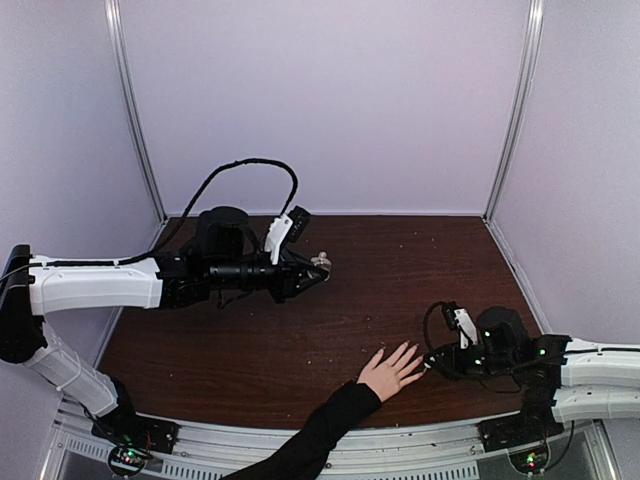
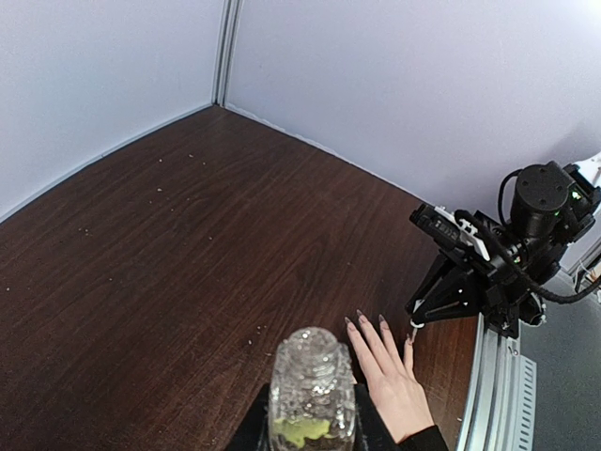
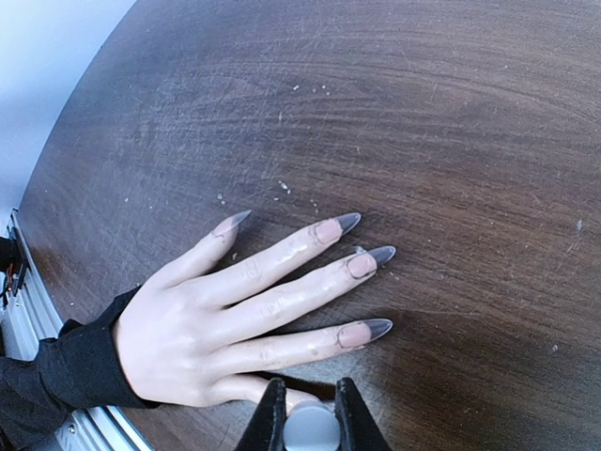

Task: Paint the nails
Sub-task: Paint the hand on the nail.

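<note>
A light-skinned hand [image 1: 388,372] with a black sleeve lies flat on the brown table, fingers spread. Its long pointed nails [image 3: 376,327] show clearly in the right wrist view, greyish at the tips; the little finger's tip is hidden under my right gripper. My right gripper [image 3: 310,387] is shut on a round silver brush cap [image 3: 311,429], right over the little finger. In the top view it [image 1: 432,362] sits just right of the fingertips. My left gripper [image 2: 313,415] is shut on a small clear glass bottle [image 2: 313,381] with yellow-green liquid, held above the middle of the table.
The hand also shows in the left wrist view [image 2: 390,371], with the right arm [image 2: 498,263] behind it. Pale walls enclose the table on three sides. A metal rail [image 1: 420,440] runs along the near edge. Small white specks [image 3: 300,197] dot the wood.
</note>
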Action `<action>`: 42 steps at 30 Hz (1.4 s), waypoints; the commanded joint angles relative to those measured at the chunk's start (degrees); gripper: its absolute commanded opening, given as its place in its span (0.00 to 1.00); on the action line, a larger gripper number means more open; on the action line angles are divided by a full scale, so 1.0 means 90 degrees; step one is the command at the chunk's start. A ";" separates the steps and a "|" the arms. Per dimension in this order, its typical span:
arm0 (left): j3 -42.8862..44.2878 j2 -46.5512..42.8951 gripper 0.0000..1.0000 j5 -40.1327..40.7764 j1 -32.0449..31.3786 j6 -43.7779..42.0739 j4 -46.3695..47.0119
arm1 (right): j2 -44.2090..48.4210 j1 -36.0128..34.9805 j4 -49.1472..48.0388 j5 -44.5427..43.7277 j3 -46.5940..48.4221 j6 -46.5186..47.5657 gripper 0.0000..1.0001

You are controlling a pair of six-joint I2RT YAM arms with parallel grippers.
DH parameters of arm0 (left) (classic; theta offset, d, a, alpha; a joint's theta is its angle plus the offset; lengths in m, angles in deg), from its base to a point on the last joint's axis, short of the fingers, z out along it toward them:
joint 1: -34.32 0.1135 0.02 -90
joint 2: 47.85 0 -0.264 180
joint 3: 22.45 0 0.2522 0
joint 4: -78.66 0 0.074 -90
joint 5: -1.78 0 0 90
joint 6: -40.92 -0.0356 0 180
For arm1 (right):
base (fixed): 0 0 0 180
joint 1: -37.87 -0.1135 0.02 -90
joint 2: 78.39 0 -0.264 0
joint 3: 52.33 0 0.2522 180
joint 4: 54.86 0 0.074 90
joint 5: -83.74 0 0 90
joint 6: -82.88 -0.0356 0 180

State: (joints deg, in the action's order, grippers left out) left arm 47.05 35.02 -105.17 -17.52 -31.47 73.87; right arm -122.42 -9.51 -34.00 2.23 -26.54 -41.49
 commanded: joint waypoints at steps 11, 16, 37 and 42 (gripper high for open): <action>0.0158 -0.0003 0.00 -0.0079 0.0038 -0.0010 0.0378 | -0.0090 -0.0068 -0.0174 -0.0334 -0.0028 -0.0130 0.00; 0.0137 -0.0018 0.00 -0.0079 0.0037 -0.0008 0.0362 | -0.0188 -0.0073 -0.0212 -0.0343 -0.0020 -0.0127 0.00; 0.0105 -0.0038 0.00 -0.0053 0.0037 -0.0008 0.0385 | 0.0281 -0.0078 0.0387 -0.0914 -0.0019 -0.0343 0.00; 0.0095 -0.0026 0.00 -0.0077 0.0037 0.0006 0.0411 | 0.0400 -0.0078 -0.0050 -0.0488 -0.0103 -0.0200 0.00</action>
State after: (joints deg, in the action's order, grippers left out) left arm 47.05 34.99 -105.15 -17.52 -31.50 73.90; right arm -120.13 -9.86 -31.69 -3.63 -26.56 -43.72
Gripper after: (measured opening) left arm 0.216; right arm 0.151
